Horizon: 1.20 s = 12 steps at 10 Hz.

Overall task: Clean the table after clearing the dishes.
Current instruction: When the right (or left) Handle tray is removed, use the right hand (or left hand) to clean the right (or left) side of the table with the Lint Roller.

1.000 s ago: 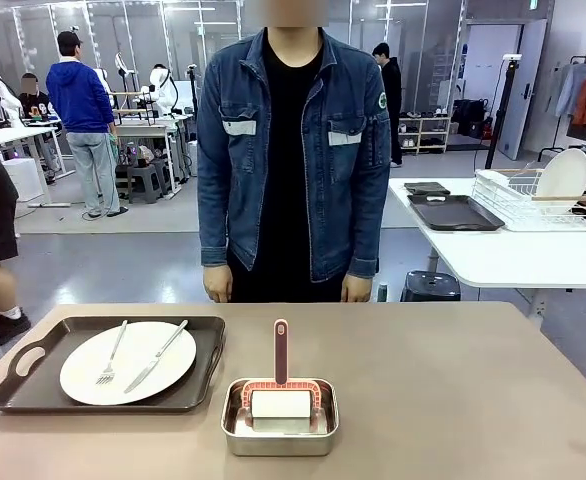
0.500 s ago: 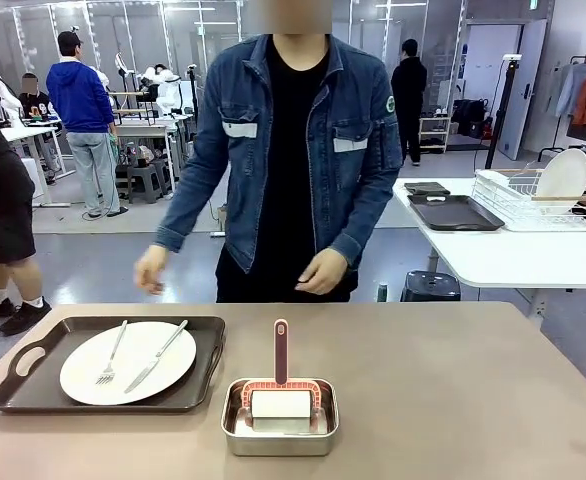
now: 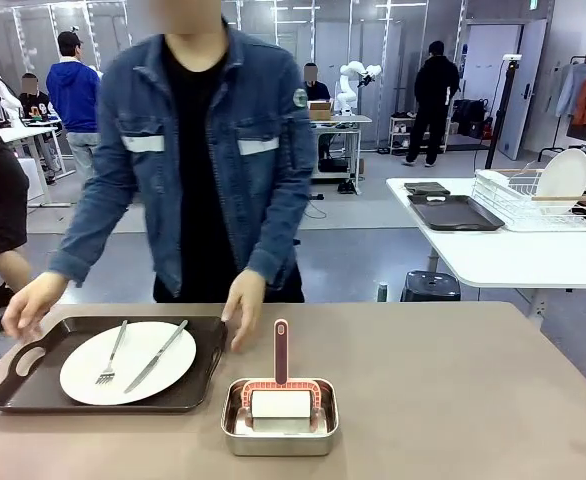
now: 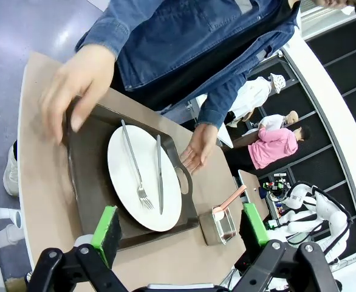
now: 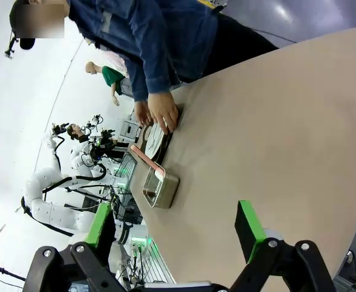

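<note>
One of the dishes, a round white plate [image 3: 128, 362] with a fork [image 3: 111, 355] and a knife [image 3: 158, 355], lies on a dark brown handled tray [image 3: 208, 345] at the left of the taupe table [image 3: 453, 400]. A person in a denim jacket leans over it, one hand [image 3: 33, 300] at the tray's left end, the other [image 3: 243, 315] at its right end. My left gripper [image 4: 181, 228] is open, held back from the tray [image 4: 87, 182] and plate [image 4: 144, 176]. My right gripper [image 5: 174, 224] is open over bare table [image 5: 275, 121].
A small steel pan [image 3: 279, 415] holding a white roller with a pink handle [image 3: 280, 350] stands near the table's front middle. Off to the right, a separate white table [image 3: 513, 255] carries a wire rack [image 3: 533, 200] and dark trays [image 3: 453, 212].
The person has stepped towards picture left, bent forward and brought both hands down to the tray's two ends. Both grippers stay open.
</note>
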Tool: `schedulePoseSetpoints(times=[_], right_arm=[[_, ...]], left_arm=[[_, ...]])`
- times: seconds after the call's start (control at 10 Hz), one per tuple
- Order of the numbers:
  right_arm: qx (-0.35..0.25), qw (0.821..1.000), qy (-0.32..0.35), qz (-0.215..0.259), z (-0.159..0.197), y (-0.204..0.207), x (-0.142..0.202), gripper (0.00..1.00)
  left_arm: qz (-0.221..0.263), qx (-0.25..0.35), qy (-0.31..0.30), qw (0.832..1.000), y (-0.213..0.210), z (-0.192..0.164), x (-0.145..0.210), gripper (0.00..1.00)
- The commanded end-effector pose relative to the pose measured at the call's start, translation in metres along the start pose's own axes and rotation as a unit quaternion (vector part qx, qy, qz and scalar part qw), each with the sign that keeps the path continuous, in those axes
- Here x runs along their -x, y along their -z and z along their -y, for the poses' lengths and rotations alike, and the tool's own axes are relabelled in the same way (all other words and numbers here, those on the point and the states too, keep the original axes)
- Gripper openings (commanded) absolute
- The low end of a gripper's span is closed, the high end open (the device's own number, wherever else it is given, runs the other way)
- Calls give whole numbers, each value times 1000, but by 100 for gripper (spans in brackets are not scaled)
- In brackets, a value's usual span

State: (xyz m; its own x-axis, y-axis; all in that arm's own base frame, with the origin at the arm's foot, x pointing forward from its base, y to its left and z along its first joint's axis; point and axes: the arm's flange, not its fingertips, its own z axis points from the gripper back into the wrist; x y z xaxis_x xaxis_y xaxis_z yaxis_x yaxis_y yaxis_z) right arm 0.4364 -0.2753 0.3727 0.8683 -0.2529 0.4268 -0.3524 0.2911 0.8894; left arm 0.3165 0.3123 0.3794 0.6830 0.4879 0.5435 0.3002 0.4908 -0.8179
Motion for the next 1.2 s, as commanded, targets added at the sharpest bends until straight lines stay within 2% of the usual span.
schedulePoseSetpoints(times=[0.0, 1.1], right_arm=[[6, 1000, -1, 0, -4, 1, 5, 100], [6, 1000, -1, 0, -4, 1, 5, 100]], left_arm=[[3, 6, 8, 1000, -3, 0, 0, 100], [0, 0, 0, 1000, 0, 0, 0, 100]])
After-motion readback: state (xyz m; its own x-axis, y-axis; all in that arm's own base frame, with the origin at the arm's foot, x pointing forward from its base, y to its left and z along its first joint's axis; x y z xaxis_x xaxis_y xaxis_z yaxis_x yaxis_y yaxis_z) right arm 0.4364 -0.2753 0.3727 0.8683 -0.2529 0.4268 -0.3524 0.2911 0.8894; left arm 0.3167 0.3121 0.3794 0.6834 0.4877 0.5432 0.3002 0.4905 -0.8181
